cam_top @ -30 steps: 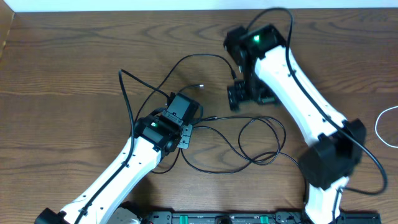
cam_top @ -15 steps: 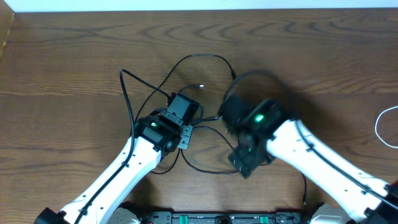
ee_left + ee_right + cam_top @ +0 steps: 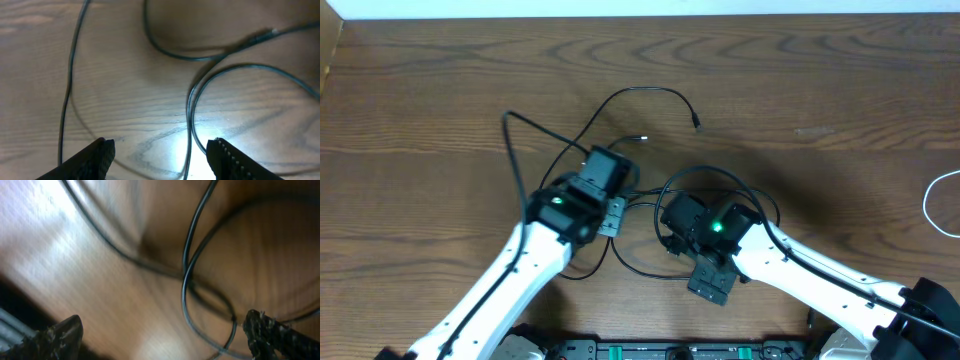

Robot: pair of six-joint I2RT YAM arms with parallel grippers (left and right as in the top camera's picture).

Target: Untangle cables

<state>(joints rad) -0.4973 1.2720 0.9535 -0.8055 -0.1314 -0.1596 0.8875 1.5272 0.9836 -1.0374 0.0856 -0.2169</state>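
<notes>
Both arms reach inward, wrists bent down; left claw [image 3: 161, 155] and right claw [image 3: 165, 330] hover low, the left's jaws part open, the right's spread wide.

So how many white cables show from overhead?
1. The white cable loops at the right edge of the table, partly out of frame, well apart from the black cables tangled mid-table. Another could be hidden under the left arm or right arm.
</notes>
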